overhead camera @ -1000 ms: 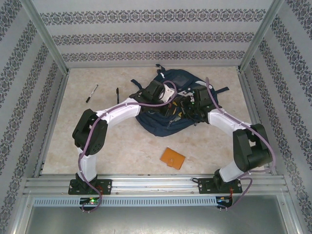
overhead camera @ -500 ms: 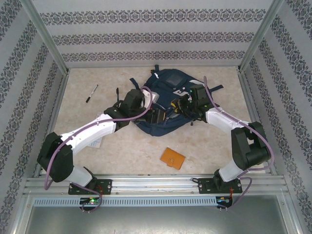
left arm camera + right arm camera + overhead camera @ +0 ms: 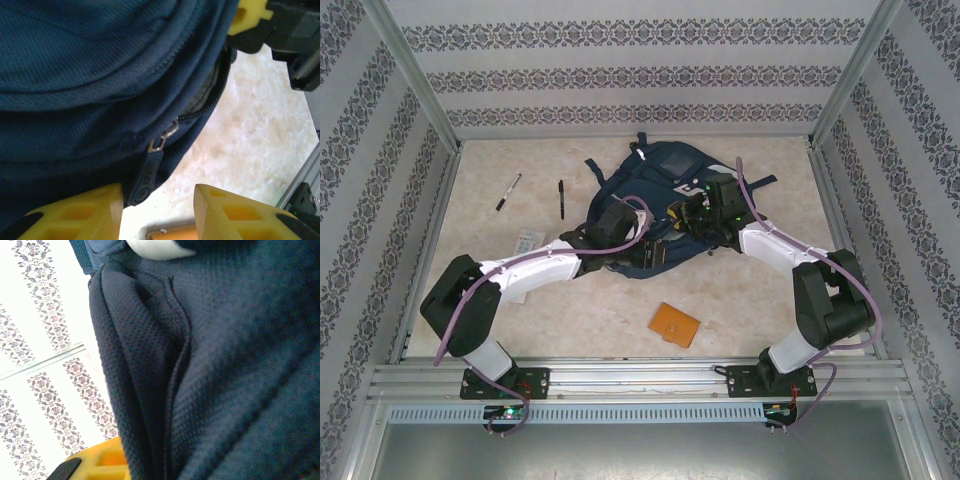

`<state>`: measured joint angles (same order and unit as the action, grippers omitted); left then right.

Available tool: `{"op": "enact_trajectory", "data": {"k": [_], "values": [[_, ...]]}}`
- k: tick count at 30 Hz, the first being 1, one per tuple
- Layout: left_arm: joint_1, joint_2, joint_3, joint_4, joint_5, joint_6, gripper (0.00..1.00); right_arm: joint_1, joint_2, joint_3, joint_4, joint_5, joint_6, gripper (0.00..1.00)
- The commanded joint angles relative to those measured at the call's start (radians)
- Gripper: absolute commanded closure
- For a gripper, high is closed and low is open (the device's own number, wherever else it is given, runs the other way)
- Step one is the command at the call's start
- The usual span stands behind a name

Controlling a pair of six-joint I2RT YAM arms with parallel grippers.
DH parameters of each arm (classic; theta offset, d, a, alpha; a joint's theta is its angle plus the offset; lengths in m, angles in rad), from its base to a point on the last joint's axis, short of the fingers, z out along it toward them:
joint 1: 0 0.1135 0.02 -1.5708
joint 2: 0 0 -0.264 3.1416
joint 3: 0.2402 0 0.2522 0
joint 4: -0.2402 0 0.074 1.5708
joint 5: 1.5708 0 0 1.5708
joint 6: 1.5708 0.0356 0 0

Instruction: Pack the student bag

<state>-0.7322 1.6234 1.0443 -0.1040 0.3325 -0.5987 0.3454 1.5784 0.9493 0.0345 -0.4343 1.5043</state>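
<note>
1. The orange wallet (image 3: 675,324) is lying on the table (image 3: 750,300) nearest the arm bases, well apart from the bag. I'm leaving it out of this step.
2. The left gripper (image 3: 157,191) is hovering at the bag's near edge with its jaws apart, holding nothing. The zipper pull (image 3: 146,176) is hanging between its two yellow fingers and seems to be touching neither.
3. My read is that the step in hand is pinching that pull to run the zipper. I can't tell which direction from here.
4. To do it well, the gripper should be easing in until the flat tab is sitting deep between the pads. It should be closing on the tab only, not on the slider (image 3: 170,131) or the seam just above it.
5. Once it has the tab, it should be dragging along the zipper track, not away from the bag. Otherwise the soft fabric is likely bunching and jamming the slider.
6. The right gripper (image 3: 682,213) is sitting further in, at the bag's opening. A fold of navy fabric is running down beside its one visible finger (image 3: 102,462). The other finger is hidden, so I can't tell whether the jaws are clamped. It should be tensioning the fabric against the pull direction.
7. The student bag (image 3: 665,170) is lying flat mid-table toward the far wall, under both grippers.
8. Two pens (image 3: 508,191) (image 3: 561,198) are lying far left, apart from the bag, so they're likely waiting to be packed.
</note>
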Motion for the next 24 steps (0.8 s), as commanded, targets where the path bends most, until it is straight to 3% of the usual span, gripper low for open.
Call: {"op": "enact_trajectory", "data": {"k": [1, 3, 6, 8, 11, 24], "values": [[0.001, 0.012, 0.037, 0.021, -0.072, 0.010, 0.63, 0.020, -0.034, 0.027, 0.067, -0.009, 0.012, 1.00], [0.004, 0.013, 0.041, 0.021, -0.079, 0.025, 0.65, 0.020, -0.039, 0.026, 0.065, -0.014, 0.010, 1.00], [0.010, 0.019, 0.054, 0.032, -0.068, 0.056, 0.78, 0.021, -0.040, 0.027, 0.061, -0.024, 0.001, 1.00], [0.013, 0.024, 0.065, 0.034, -0.056, 0.077, 0.92, 0.023, -0.041, 0.028, 0.058, -0.026, -0.002, 1.00], [0.014, 0.023, 0.068, 0.036, -0.045, 0.092, 1.00, 0.016, -0.042, 0.023, 0.047, -0.027, -0.012, 1.00], [0.153, -0.138, -0.150, -0.004, -0.076, 0.300, 1.00, -0.232, -0.068, -0.010, -0.030, -0.268, -0.117, 1.00]]}}
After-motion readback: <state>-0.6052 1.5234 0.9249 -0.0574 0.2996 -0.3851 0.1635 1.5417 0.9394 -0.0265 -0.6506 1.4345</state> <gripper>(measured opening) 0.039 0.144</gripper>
